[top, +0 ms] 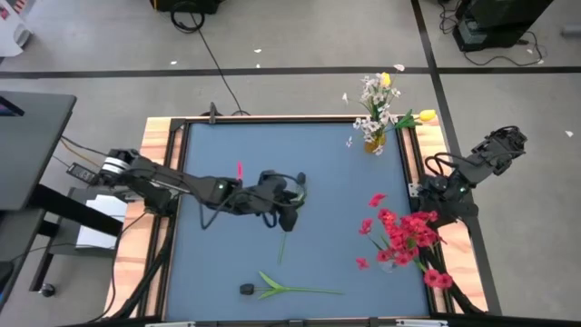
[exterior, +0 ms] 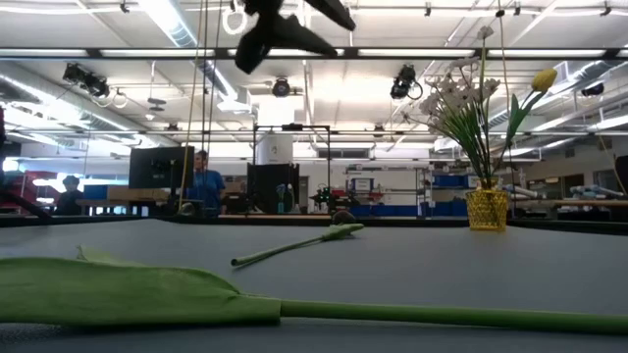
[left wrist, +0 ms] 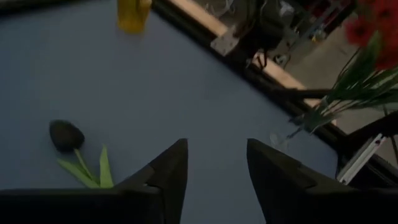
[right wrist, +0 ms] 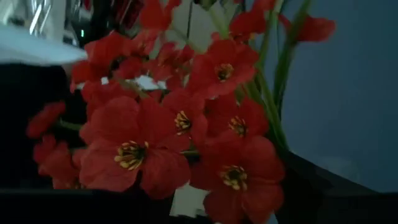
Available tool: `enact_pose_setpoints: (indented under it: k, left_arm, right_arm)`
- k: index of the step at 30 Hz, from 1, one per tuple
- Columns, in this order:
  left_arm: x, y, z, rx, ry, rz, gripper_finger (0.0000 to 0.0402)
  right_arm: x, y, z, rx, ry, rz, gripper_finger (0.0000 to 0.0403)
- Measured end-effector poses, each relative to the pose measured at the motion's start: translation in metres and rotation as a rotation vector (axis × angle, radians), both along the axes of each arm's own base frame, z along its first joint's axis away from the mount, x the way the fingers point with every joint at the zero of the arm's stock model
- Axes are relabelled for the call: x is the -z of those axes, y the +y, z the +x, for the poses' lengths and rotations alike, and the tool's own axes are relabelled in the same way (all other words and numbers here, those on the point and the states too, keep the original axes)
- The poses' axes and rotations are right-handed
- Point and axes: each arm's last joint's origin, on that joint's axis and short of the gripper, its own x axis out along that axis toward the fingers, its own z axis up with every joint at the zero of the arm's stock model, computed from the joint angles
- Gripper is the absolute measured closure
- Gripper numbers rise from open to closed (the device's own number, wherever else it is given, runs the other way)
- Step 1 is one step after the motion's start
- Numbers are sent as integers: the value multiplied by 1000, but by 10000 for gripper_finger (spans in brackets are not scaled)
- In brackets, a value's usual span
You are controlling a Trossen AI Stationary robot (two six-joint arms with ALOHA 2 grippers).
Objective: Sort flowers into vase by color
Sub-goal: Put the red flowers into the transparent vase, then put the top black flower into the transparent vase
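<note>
The left claw (top: 289,216) hung open and empty above mid-desk (top: 227,145). Two dark buds (top: 247,289) still lay loose. White and yellow flowers (top: 377,102) stood in the vase (top: 373,142); red ones (top: 408,238) near the right claw, which hung part open.

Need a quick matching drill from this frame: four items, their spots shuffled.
1. yellow glass vase
2. red blossom clusters
3. dark-headed bud with long leaves
4. left gripper

a. table's near edge, lying flat
b. far right corner, holding white sprays and yellow tulips
c. above table centre, open
d. right edge of the table, by the right arm

Pairs: 1-b, 2-d, 3-a, 4-c
</note>
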Motion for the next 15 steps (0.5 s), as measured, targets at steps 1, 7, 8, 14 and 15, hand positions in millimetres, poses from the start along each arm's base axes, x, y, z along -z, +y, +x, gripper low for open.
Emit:
enact_pose_setpoints:
  k: [1,7,8,14,15]
  left_arm:
    - [3,1,2,11,12,-10,224]
    - [11,5,8,46,42,-22,197]
    - [13,5,7,47,56,-19,196]
    - [19,2,2,72,138,-12,195]
    - [20,0,1,76,151,-11,195]
  right_arm:
    - [0,0,0,14,21,17,179]
    - [-2,-1,-2,39,51,80,192]
    - [-3,-2,-3,43,34,97,194]
    - [-26,-13,-13,172,-181,177,201]
    - [-31,-17,-15,210,-223,173,201]
